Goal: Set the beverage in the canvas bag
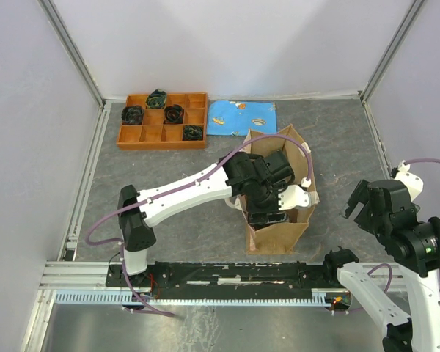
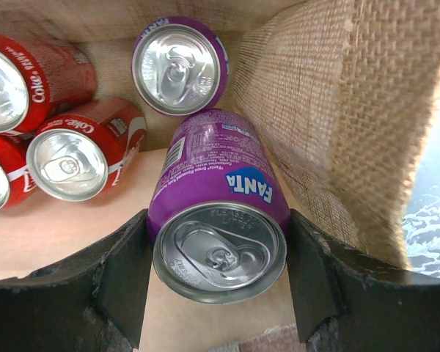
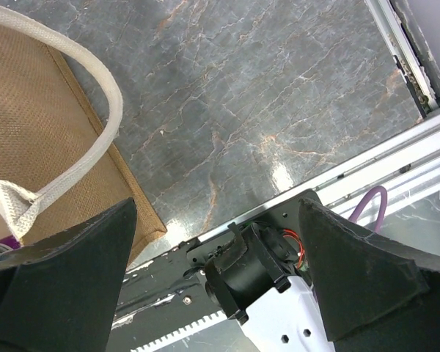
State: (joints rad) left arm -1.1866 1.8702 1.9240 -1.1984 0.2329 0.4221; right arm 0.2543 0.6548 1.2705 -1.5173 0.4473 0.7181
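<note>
Left claw (image 2: 218, 290) seemingly clasps Fanta can (image 2: 216, 183) inside canvas bag (image 2: 319, 110), beside Coke cans (image 2: 84, 147); right claw (image 3: 218, 282) gapes empty.

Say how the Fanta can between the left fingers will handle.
The purple Fanta can has its tab unopened, so it is probably full, heavy for its size and stiff. Its smooth round wall could slip between the left fingers and would likely roll if laid sideways, until the canvas bag or the Coke cans stop it.
</note>
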